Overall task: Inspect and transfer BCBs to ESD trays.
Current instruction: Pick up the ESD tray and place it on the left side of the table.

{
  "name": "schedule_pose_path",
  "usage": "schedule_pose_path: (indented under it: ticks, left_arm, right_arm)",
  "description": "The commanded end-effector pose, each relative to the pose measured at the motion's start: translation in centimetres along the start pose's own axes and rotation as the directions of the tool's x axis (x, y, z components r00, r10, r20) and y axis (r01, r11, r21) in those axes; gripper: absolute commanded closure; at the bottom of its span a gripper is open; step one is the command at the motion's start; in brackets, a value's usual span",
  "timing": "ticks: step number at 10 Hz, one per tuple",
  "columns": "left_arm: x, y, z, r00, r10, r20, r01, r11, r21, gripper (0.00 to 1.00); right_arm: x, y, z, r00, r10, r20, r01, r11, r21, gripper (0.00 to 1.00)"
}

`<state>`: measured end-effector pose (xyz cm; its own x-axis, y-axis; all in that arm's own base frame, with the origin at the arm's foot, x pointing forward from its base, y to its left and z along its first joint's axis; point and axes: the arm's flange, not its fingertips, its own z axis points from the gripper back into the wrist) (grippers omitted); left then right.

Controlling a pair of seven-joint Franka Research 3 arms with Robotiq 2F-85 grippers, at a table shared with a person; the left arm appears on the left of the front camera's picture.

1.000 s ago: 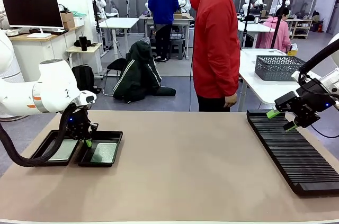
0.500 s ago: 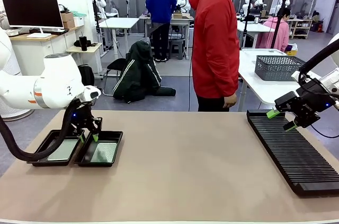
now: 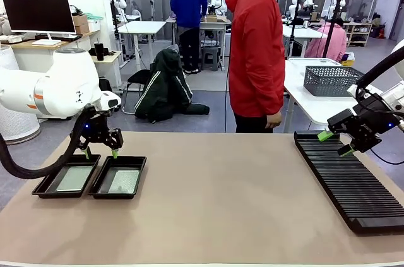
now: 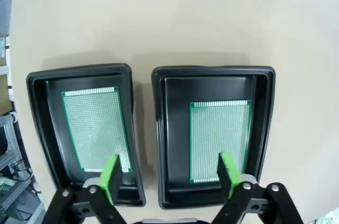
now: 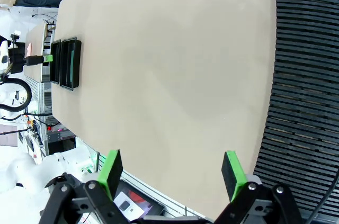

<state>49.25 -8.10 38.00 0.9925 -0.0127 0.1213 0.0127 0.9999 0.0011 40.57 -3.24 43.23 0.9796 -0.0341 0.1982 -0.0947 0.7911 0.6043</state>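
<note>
Both ESD trays [image 3: 67, 178] sit side by side at the lower left of the front view, and each has one of the BCBs [image 4: 219, 139] lying flat on its floor, so I count two trays, two boards, and one long slotted rack [image 3: 347, 182] at the right edge with no board in it that I can see. The left gripper [image 3: 100, 151] hangs above the trays with its jaws spread and nothing between them. To my eye the sensible move is a straight lift clear of the tray rims. The right gripper [image 3: 334, 142] hovers over the rack's far end, jaws apart, empty.
</note>
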Motion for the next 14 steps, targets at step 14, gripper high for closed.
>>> schedule_pose_path:
  ticks: [14]
  left_arm:
    - [-0.2,-1.1,6.5,1.0,-0.026,-0.001,0.026,1.0,0.016,0.0]
  right_arm:
    - [-0.1,0.3,0.1,1.0,-0.022,0.006,0.022,1.0,0.001,0.0]
